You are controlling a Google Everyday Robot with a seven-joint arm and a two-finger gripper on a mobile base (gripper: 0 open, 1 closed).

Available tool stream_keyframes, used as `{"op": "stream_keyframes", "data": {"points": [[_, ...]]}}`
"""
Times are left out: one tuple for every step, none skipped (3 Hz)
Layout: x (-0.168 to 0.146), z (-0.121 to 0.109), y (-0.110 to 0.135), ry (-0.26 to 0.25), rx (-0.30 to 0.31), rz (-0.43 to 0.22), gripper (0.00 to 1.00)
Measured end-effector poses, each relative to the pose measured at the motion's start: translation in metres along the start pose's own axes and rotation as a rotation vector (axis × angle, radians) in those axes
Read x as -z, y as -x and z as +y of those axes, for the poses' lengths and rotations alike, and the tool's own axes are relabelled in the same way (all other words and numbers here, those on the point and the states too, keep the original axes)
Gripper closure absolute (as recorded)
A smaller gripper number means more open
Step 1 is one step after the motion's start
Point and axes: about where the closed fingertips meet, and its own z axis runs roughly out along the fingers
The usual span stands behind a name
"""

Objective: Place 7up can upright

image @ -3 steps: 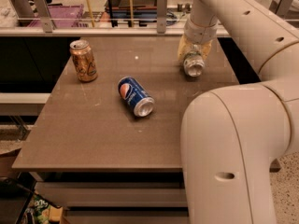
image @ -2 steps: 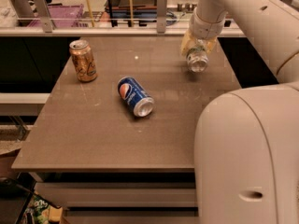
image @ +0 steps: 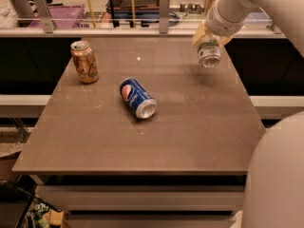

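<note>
The robot's single white arm [image: 240,4] reaches in from the upper right, its gripper [image: 209,41] poised over the far right part of a brown table [image: 190,132]. The 2 yellowish fingers [image: 199,33] are closed around the upper part of the 7up can [image: 209,54], gripping it from either side. The pale white-and-green can hangs below the fingers, tilted, 1 silver end turned down and toward the camera. It appears clear of the tabletop, with a faint shadow on the surface just beneath it.

Well to the left of the fingers and nearer the camera, a blue Pepsi can [image: 137,98] lies on its side around the table's middle, its silver end pointing to the front right. Farther left again, about level with the fingers and close to the table's left edge, a gold can [image: 84,61] stands upright. The 3 cans sit well apart from one another. Below and to the right of the fingers, the robot's rounded white body [image: 280,175] fills the lower right corner.
</note>
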Motion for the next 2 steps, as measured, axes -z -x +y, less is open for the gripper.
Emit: {"op": "stream_keyframes", "data": {"points": [[0.015,0.002,0.008,0.081,0.036,-0.1,1.0],[0.03,0.005,0.015,0.151,0.085,-0.181,1.0]]}}
